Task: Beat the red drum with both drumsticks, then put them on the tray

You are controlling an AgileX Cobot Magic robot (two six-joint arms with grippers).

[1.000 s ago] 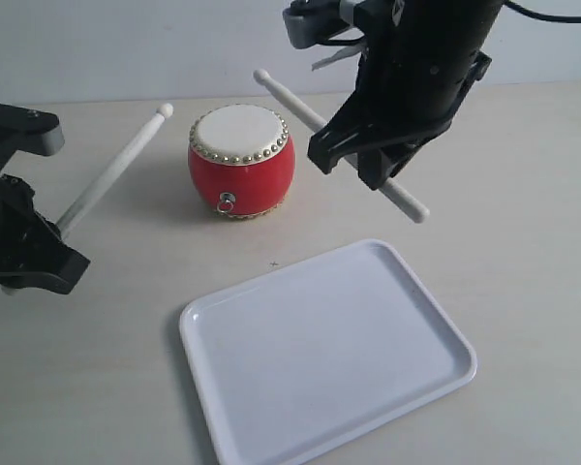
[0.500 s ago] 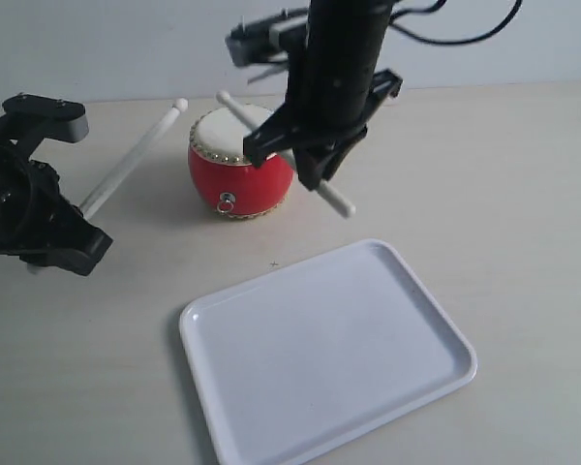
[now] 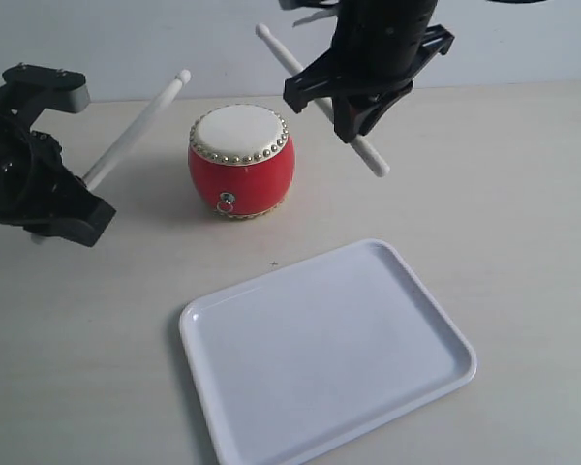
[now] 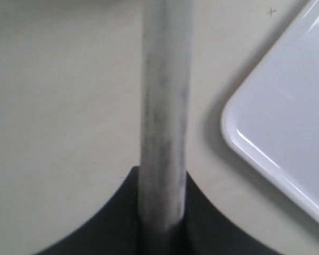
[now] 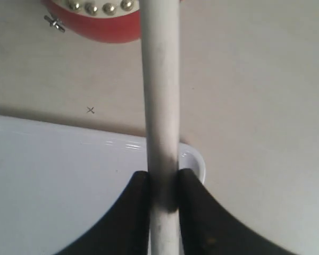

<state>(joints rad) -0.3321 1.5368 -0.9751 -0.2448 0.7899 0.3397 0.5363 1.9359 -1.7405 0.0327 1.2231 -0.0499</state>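
Exterior view with both wrist views. The red drum point(image 3: 240, 162) stands upright on the pale desk point(image 3: 523, 194), cream skin facing up, its small metal ring turned toward the tray point(image 3: 327, 354). The tray lies flat nearer the camera, set at an angle; its nearest corner is cut by the lower edge of the picture. A strip of bare desk, carrying a small cross mark point(image 3: 274, 263), separates the drum's base from the tray's closest rim.

The left gripper point(image 3: 73, 199) sits to the left of the drum, its fingers point(image 4: 106, 223) closed on the butt of the left drumstick point(image 3: 136, 131). That stick slants up toward the drum, and its bead tip ends just beside the drum's left rim, apart from the skin.

The right gripper point(image 3: 353, 107) hangs in front of and to the right of the drum, raised off the desk, fingers point(image 5: 133, 212) clamped on the right drumstick point(image 3: 289, 60) partway along the shaft. Its bead tip points up and to the left, well above the skin; its butt juts out below the fingers. In the right wrist view the shaft crosses a rounded tray corner and the drum's studded edge.

Bare desk lies open to the right of drum and tray.
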